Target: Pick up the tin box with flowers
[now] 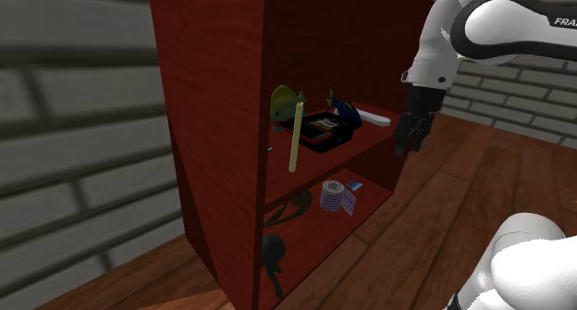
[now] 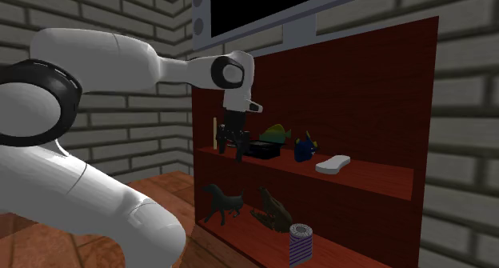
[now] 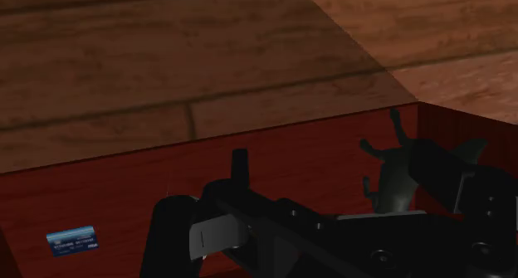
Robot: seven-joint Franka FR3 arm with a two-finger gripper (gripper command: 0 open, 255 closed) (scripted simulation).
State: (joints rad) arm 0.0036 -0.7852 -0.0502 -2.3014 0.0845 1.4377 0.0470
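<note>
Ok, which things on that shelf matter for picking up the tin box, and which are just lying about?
For the job: flat black-and-red box on the upper shelf; open pincer.
Lying about: yellow-green fish, blue figure, white oblong piece, pale stick, striped cylinder, frog, dark horse, blue card.

You're after the flat rectangular box with a dark lid, a pale patch on top and red sides; its material can't be told. It lies flat, lid up, on the upper shelf of the red-brown case. It sits between the yellow-green fish figure and the blue figure, close to both.
</note>
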